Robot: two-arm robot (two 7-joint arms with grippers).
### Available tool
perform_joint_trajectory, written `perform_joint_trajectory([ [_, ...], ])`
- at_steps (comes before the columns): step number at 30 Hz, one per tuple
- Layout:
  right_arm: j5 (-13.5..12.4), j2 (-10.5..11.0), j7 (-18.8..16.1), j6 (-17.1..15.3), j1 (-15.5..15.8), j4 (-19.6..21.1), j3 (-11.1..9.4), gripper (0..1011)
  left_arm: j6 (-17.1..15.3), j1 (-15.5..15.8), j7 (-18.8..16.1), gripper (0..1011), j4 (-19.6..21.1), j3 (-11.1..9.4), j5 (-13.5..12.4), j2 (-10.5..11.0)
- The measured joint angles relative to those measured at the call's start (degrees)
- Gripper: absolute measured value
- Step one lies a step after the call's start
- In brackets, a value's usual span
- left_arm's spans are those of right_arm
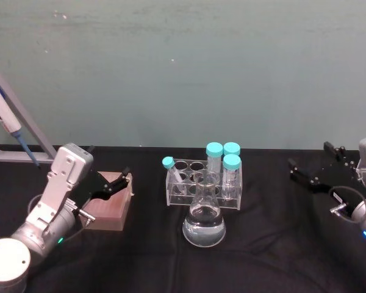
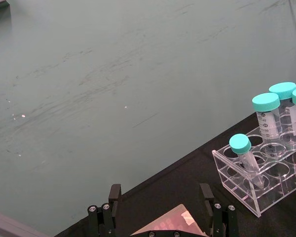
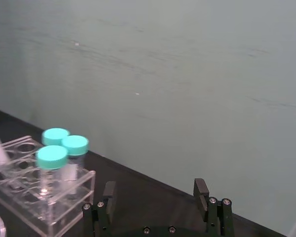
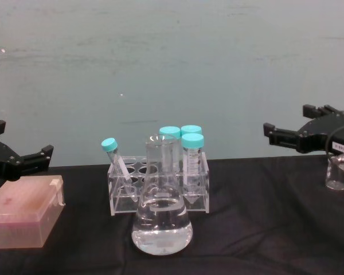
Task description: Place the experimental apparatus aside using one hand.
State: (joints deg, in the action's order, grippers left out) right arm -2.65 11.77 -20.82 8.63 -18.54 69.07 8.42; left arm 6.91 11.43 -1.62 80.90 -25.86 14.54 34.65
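A conical glass flask holding clear liquid stands at the table's middle front. Just behind it is a clear acrylic rack with several teal-capped tubes. A small glass beaker sits at the far right, under my right arm. My left gripper hovers open over a pinkish box at the left. Off to the right, my right gripper hangs open above the table with nothing in it.
A blue-and-white pipette hangs on a grey stand at the far left back. Black cloth covers the table, with bare room between the flask and the right arm. A green wall closes off the back.
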Motion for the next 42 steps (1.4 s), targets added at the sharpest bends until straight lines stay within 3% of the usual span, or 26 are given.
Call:
perform_joint_trajectory([
  [11, -4.12, 3.00, -7.97, -0.07, 1.14, 2.18, 3.59, 1000, 0.00, 0.00, 0.00, 1000, 0.00, 0.00, 0.00, 0.00],
  [22, -8.57, 4.65, -15.89, 0.12, 0.06, 1.81, 7.42, 1000, 0.00, 0.00, 0.00, 1000, 0.00, 0.00, 0.00, 0.00],
  [42, -14.46, 5.20, -23.20, 0.21, -2.80, -1.05, 11.85, 1000, 0.00, 0.00, 0.00, 1000, 0.00, 0.00, 0.00, 0.00],
])
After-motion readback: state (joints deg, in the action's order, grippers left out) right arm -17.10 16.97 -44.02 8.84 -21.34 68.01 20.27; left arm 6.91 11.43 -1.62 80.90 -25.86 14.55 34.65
